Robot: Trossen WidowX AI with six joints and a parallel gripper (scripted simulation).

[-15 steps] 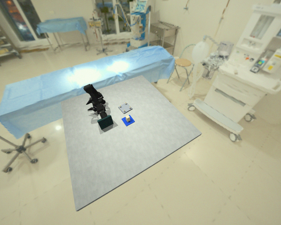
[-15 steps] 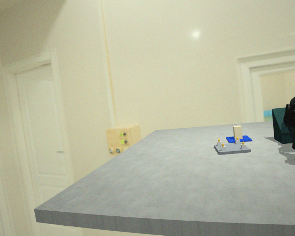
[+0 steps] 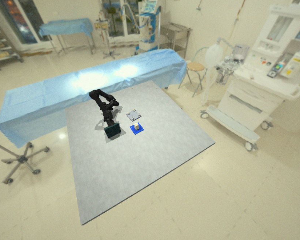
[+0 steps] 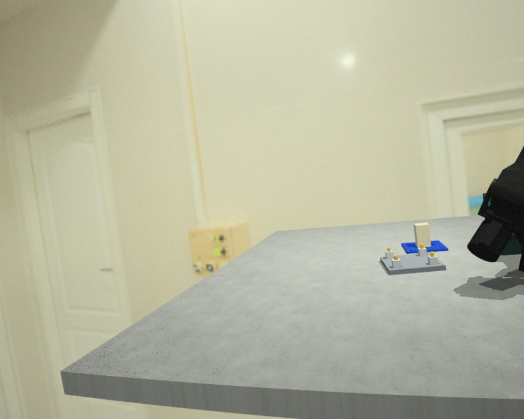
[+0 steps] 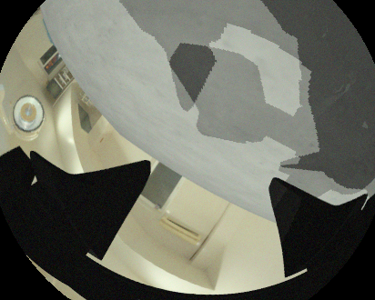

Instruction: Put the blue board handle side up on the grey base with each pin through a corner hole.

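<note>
The blue board (image 3: pixel 140 128) (image 4: pixel 441 247) lies handle-up beside the grey base (image 3: pixel 134 115) (image 4: pixel 415 264), right of centre in the exterior frame, presumably awaiting pickup by the wide-open, empty fingers, on a grey counter (image 3: pixel 150 154) (image 4: pixel 271 335) before a draped blue bed (image 3: pixel 43 96) in a pale, hospital-like room.

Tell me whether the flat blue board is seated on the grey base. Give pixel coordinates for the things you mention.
No, the blue board (image 3: pixel 140 129) (image 4: pixel 439 246) lies beside the grey base (image 3: pixel 134 115) (image 4: pixel 413 265).
</note>
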